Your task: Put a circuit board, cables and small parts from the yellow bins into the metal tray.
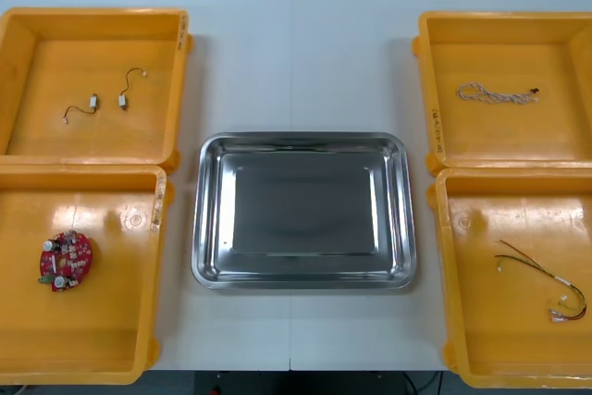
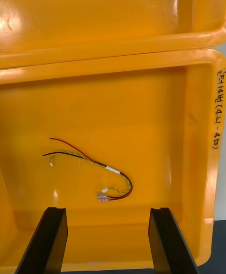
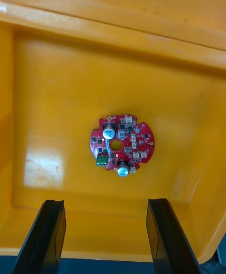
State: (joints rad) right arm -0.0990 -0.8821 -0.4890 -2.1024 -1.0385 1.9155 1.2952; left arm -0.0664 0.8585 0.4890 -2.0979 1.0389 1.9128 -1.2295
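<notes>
Our left end effector (image 3: 106, 203) sits spread over the round red circuit board (image 3: 121, 145), lower left in front view; right end effector (image 2: 107, 210) spread too. That flat board might skid when pinched.

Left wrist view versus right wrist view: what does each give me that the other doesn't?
Left wrist: a round red circuit board flat in a left-hand yellow bin, beyond the open left gripper. Right wrist: a red and yellow cable in a right-hand yellow bin with handwriting on its rim, beyond the open right gripper. Both: a bin floor and a gripper holding nothing.
</notes>
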